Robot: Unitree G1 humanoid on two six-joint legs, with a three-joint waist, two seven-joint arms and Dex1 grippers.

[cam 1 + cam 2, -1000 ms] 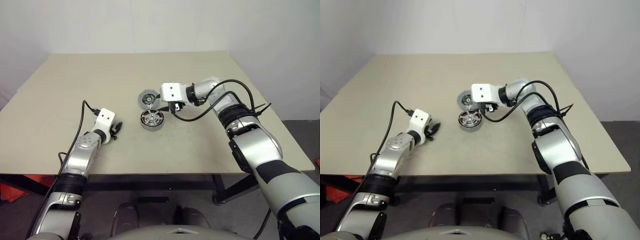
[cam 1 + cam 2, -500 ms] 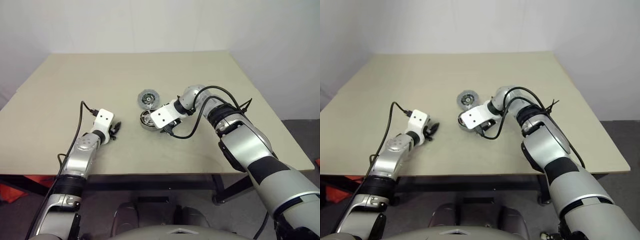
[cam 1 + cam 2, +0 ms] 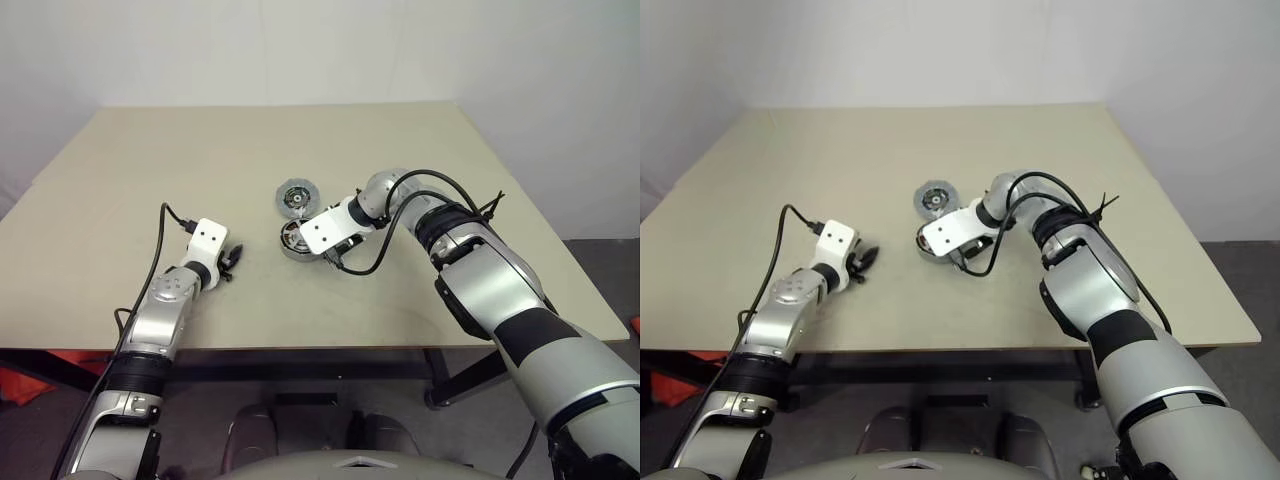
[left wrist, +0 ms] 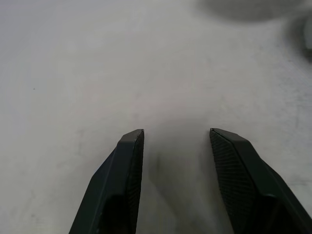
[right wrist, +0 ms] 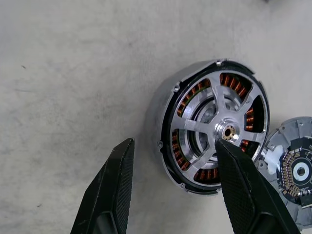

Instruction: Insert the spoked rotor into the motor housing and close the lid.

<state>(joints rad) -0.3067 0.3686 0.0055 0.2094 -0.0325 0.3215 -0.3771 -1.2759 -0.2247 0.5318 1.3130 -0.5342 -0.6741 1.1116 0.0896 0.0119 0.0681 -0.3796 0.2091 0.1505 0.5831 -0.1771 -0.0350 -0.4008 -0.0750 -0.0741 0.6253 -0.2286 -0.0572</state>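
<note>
The motor housing point(image 5: 168, 114) lies flat on the table, a silver-grey cup with copper windings. The spoked rotor point(image 5: 214, 127), black-rimmed with silver spokes, sits inside it. The lid point(image 5: 298, 171) lies open and face up beside the housing, touching its rim. My right gripper point(image 5: 174, 142) hangs open just above the housing, one finger over the rotor's hub and the other over bare table beside the cup; nothing is held. In the left eye view its white wrist block point(image 3: 322, 232) covers part of the housing point(image 3: 292, 240), with the lid point(image 3: 296, 197) behind. My left gripper point(image 4: 176, 131) is open over bare table.
The beige table point(image 3: 420, 150) has open room all around the motor parts. My left gripper point(image 3: 232, 262) rests to the left of the housing, back from the front edge. A black cable point(image 3: 380, 255) loops from the right wrist back to the right arm.
My right gripper has swung down from beside the lid and tilted over the housing, then stayed still for the last half second. The left arm has not moved.
</note>
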